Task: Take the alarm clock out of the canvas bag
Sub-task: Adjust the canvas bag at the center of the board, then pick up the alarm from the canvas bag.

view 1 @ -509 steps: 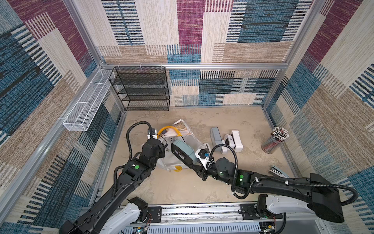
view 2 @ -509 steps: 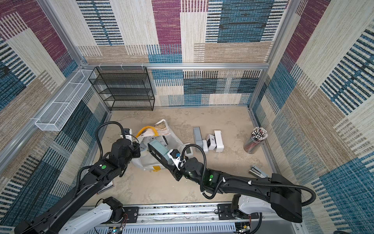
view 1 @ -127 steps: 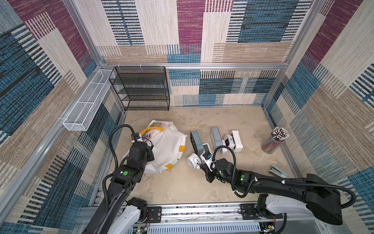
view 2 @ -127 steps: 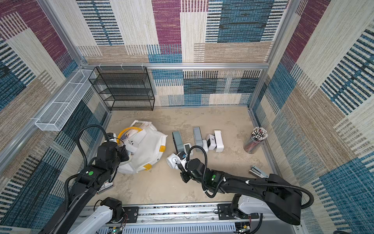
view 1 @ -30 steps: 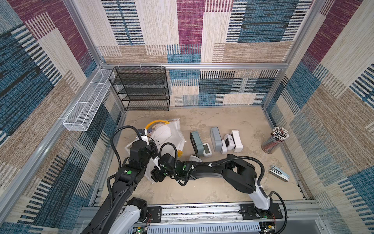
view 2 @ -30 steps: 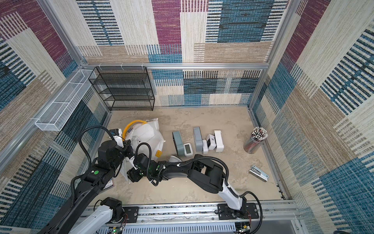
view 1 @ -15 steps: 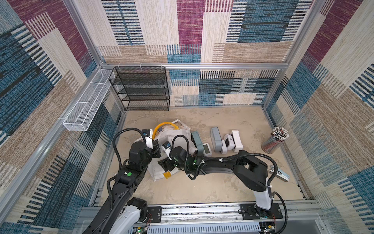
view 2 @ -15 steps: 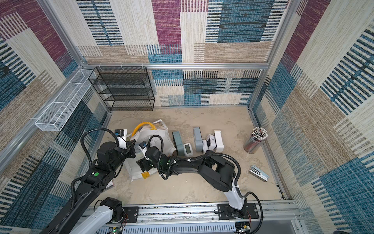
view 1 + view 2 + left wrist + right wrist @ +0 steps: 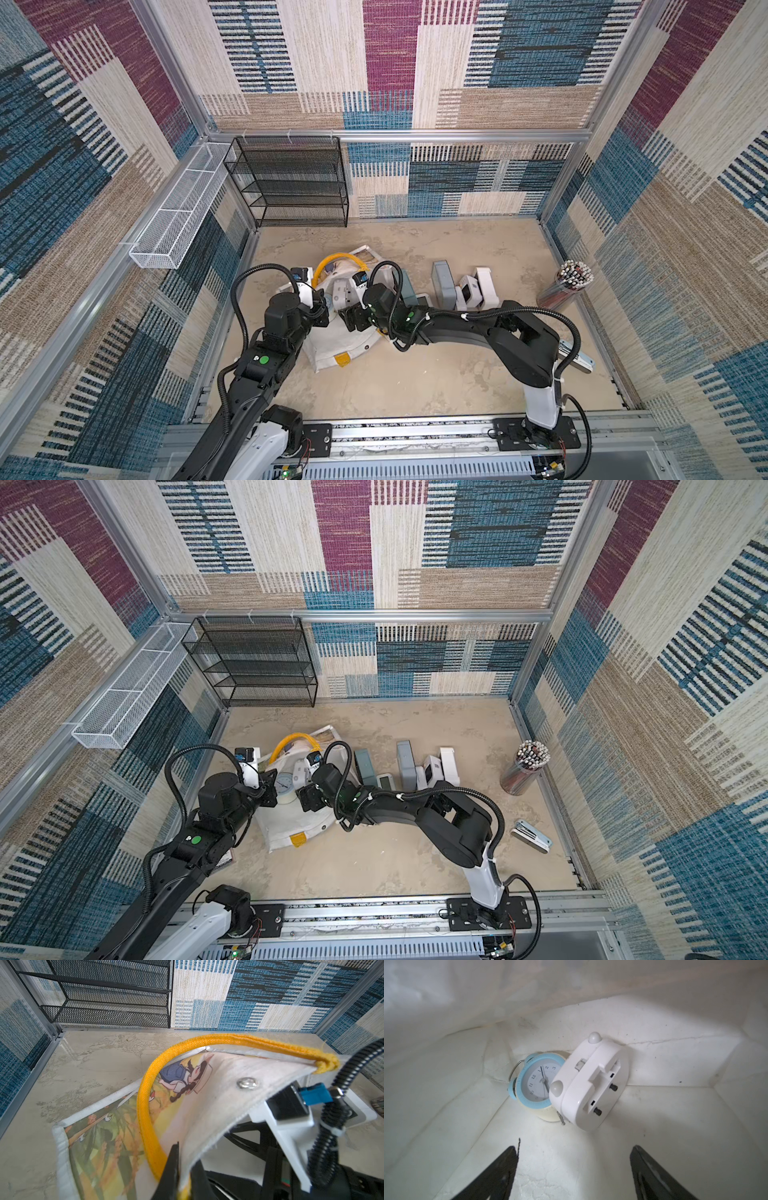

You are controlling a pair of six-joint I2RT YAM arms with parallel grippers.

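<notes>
Canvas bag (image 9: 337,348) near left on the counter (image 9: 436,376), rim clamped by the left end effector (image 9: 184,1168). Inside, the right end effector (image 9: 576,1148) gapes empty before two alarm clocks (image 9: 591,1084), needing to close on one.

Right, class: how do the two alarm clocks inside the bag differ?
The blue-rimmed clock has a cream body; the white clock has a plain white case. The blue-rimmed clock shows its dial; the white clock shows its back, with two knobs. The white clock overlaps the blue-rimmed clock. Both lie inside the canvas bag, ungripped.
</notes>
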